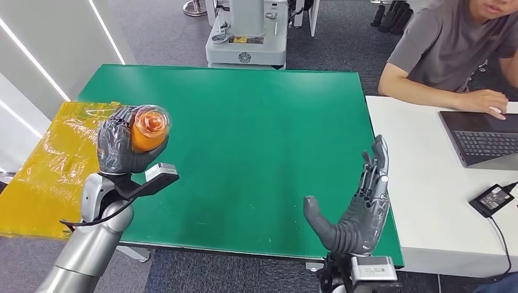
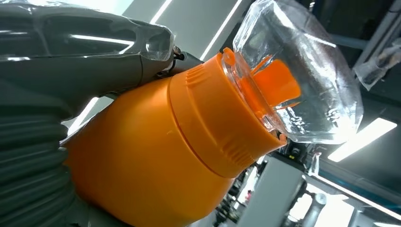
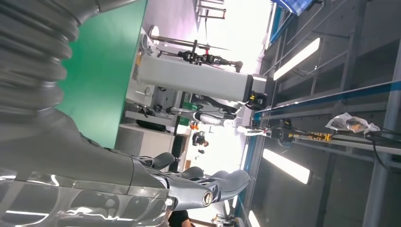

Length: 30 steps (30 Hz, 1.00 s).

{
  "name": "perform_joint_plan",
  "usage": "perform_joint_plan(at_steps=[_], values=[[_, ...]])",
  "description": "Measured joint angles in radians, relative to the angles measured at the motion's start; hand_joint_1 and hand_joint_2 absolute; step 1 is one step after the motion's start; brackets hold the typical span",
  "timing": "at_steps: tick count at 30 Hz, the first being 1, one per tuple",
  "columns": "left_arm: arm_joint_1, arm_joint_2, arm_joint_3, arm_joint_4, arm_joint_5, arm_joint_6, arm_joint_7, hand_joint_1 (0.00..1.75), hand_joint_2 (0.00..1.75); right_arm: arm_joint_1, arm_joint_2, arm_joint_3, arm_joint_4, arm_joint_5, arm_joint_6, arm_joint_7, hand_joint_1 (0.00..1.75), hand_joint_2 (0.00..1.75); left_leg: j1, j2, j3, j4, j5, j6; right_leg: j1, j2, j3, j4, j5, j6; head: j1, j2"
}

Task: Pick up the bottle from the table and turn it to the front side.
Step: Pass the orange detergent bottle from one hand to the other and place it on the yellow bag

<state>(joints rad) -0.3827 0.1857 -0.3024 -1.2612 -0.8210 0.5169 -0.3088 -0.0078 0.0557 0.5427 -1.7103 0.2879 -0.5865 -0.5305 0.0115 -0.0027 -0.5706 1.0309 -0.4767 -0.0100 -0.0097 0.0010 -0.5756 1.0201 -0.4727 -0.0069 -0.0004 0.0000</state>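
Gripping an orange bottle (image 1: 146,131), the left robot hand (image 1: 122,146) sits in the left middle of the head view, raised above the left edge of the green desk (image 1: 256,134). Its grey fingers wrap around the bottle's body, and the bottle's clear cap end points up toward the camera. The left wrist view shows the same bottle (image 2: 156,161) close up: an orange body, a ribbed orange collar and a clear faceted cap (image 2: 302,71) over an orange spout, with the left robot hand's (image 2: 56,94) grey thumb pressed along the bottle's side.

The right robot hand (image 1: 357,210) stands in the lower right of the head view, over the desk's near right corner. It holds nothing; its fingers are straight and point upward, and the thumb is spread out to the left. The right wrist view shows that hand (image 3: 142,184) with dark fingers extended and nothing between them.

A sheet of yellow film (image 1: 49,165) lies at the left edge of the frame, on the desk's left end. At the right, a white table (image 1: 427,201) carries a laptop (image 1: 482,137) and a black power adapter (image 1: 495,198). A person (image 1: 452,49) in a grey shirt sits in the upper right, one hand resting on the laptop. A grey machine base (image 1: 247,36) stands beyond the desk at the top centre.
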Motion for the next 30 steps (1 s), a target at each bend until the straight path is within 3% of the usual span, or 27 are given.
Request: perform_joint_plan(at_steps=[6,12,19,30], values=[[-0.071,0.092,-0.003,0.137,-0.262,0.035,0.071,1.75,1.75,0.006,0.0,-0.001,-0.018,0.005,0.032,0.007,0.0,1.75,0.0,0.002,0.0,0.0,0.0,-0.001,0.0,0.001,-0.001,0.001,0.001,-0.001,0.0,0.0],[-0.123,0.127,-0.02,0.272,-0.446,0.029,0.114,1.75,1.75,0.007,0.013,-0.015,-0.04,0.03,0.063,0.021,0.0,1.75,0.0,0.002,0.0,0.0,0.0,-0.001,0.0,0.001,-0.001,0.001,0.001,-0.001,0.0,0.0],[-0.191,0.143,-0.049,0.479,-0.473,0.031,0.004,1.75,1.75,0.01,0.025,-0.029,-0.055,0.038,0.082,0.018,0.0,1.75,0.0,0.002,0.0,0.0,0.0,-0.001,0.0,0.001,-0.002,0.001,0.001,-0.001,0.0,0.0],[-0.212,0.165,-0.058,0.718,-0.498,0.048,-0.06,1.75,1.75,0.037,0.024,-0.035,-0.062,0.02,0.054,-0.014,0.0,1.75,0.0,0.003,-0.002,0.0,0.0,-0.001,0.0,0.002,-0.003,0.001,0.001,-0.001,0.0,0.0]])
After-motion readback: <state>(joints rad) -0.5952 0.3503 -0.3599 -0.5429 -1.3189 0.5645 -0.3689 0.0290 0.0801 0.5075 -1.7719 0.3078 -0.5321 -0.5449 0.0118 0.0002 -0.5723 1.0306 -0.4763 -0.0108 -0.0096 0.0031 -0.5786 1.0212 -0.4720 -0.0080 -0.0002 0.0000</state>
